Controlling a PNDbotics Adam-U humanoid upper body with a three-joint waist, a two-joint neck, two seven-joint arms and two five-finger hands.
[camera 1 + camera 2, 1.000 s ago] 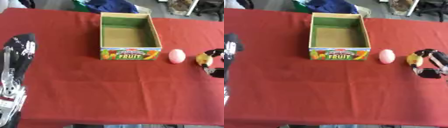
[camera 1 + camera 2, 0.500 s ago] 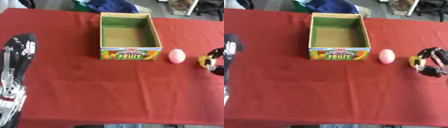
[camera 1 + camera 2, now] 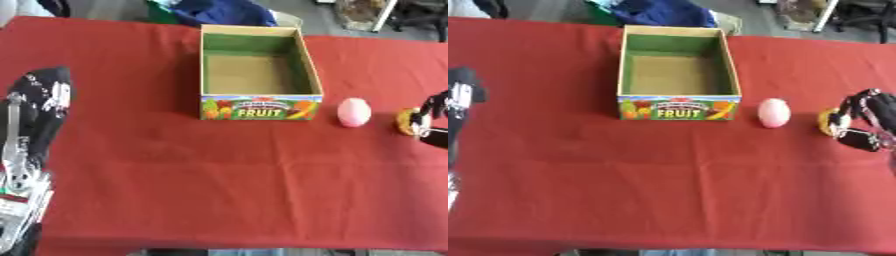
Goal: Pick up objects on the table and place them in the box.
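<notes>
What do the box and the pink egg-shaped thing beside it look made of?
The box looks like printed cardboard: thin straight walls, a dull brown floor, and glossy fruit artwork on the front. The pink egg-shaped thing looks smooth and evenly coloured, probably plastic, though foam or rubber is possible.

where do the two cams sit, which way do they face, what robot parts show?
Left eye view: in the head, looking down at the red table; left arm fills the left edge, right hand clipped at the right edge.
Right eye view: same head, same downward look; right hand partly visible, curled round a yellow object.
Shared: FRUIT box, pink egg-shaped object.
</notes>
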